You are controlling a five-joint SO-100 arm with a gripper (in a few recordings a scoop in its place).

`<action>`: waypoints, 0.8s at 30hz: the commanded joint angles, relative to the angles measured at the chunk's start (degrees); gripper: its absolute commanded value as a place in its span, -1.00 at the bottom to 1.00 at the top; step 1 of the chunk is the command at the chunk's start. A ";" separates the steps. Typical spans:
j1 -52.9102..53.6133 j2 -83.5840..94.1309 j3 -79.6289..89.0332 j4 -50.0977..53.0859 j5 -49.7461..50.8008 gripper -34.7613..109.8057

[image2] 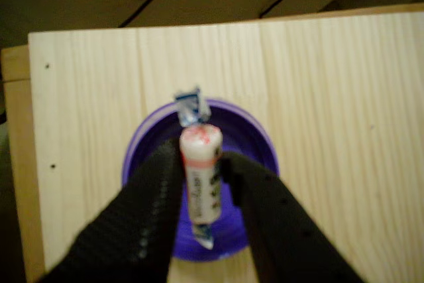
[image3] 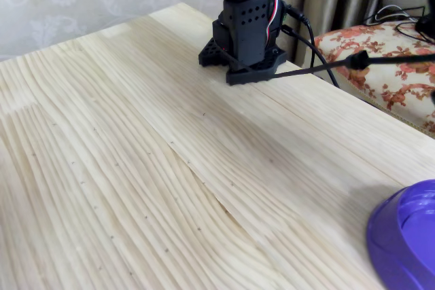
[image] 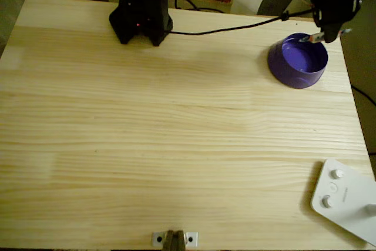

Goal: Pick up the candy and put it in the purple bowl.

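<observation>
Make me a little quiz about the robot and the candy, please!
1. True or false: the candy already lies on the floor of the purple bowl.
2. What pinches the candy in the wrist view? A) a person's hand B) the gripper C) nothing
3. Fill in: in the overhead view, the white device with round buttons sits at the table's bottom ____ corner.

Key:
1. False; the gripper holds it above the bowl.
2. B
3. right
</observation>
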 commanded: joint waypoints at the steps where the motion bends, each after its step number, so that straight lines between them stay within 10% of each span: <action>1: 0.00 3.16 -5.80 1.58 -0.53 -0.34; 24: 2.11 12.22 -2.29 2.29 -0.62 -0.32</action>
